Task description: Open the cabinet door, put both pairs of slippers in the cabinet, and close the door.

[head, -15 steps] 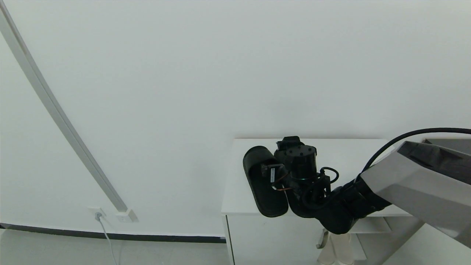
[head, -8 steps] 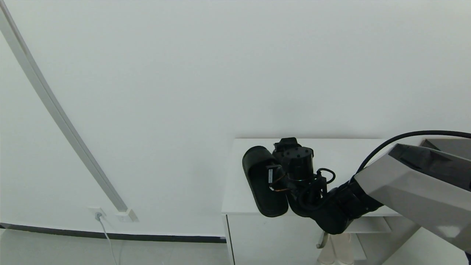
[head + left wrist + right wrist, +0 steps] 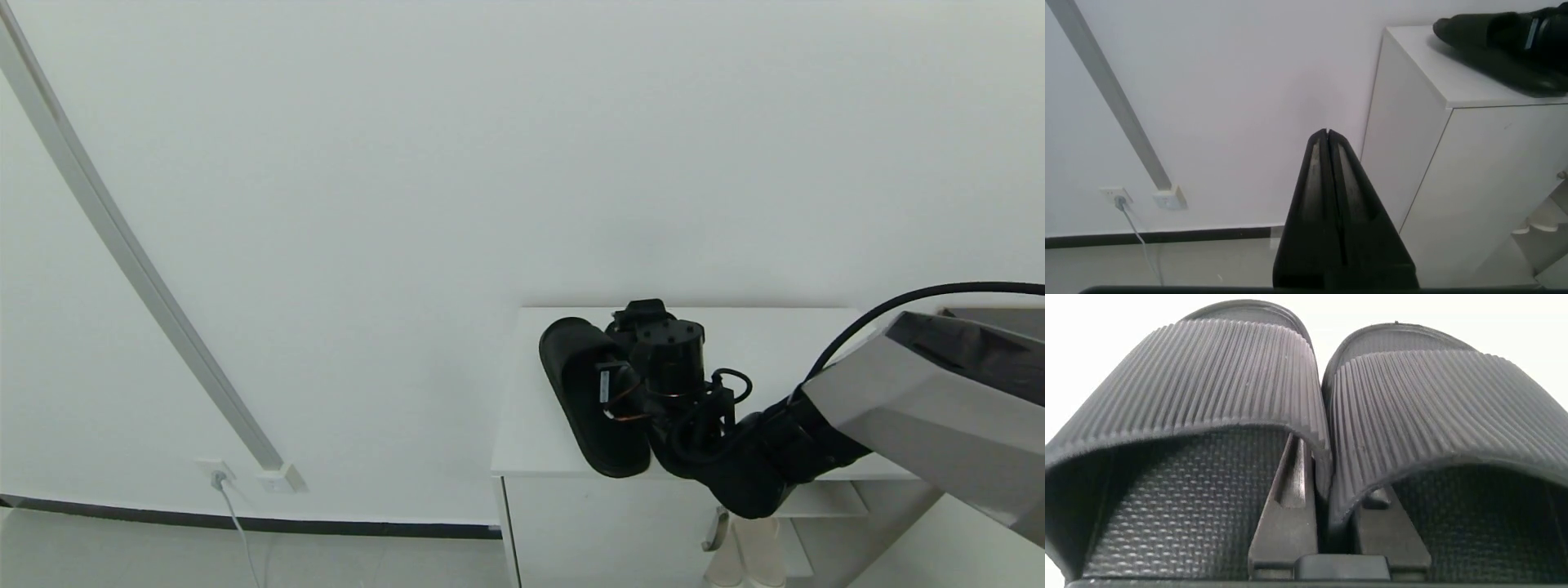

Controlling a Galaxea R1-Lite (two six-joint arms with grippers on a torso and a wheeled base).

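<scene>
A pair of black slippers (image 3: 589, 400) is held side by side on the left part of the white cabinet's top (image 3: 775, 335). My right gripper (image 3: 1327, 486) is shut on them, one finger inside each slipper, pinching the two adjoining straps (image 3: 1323, 416). Whether the soles touch the top I cannot tell. The black slippers (image 3: 1503, 41) also appear on the cabinet (image 3: 1429, 163) in the left wrist view. My left gripper (image 3: 1327, 139) is shut and empty, low and to the left of the cabinet's side. A white pair (image 3: 747, 555) stands lower down at the cabinet's front.
A metal handle (image 3: 714, 529) and a shelf (image 3: 816, 500) show below the cabinet's top edge. A white wall is behind, with a slanted cable duct (image 3: 122, 245) and a socket with a plugged cord (image 3: 216, 475) at floor level on the left.
The right arm and the black slippers are in about the same place, and the right gripper has closed on the pair. The left gripper's motion is not shown.
</scene>
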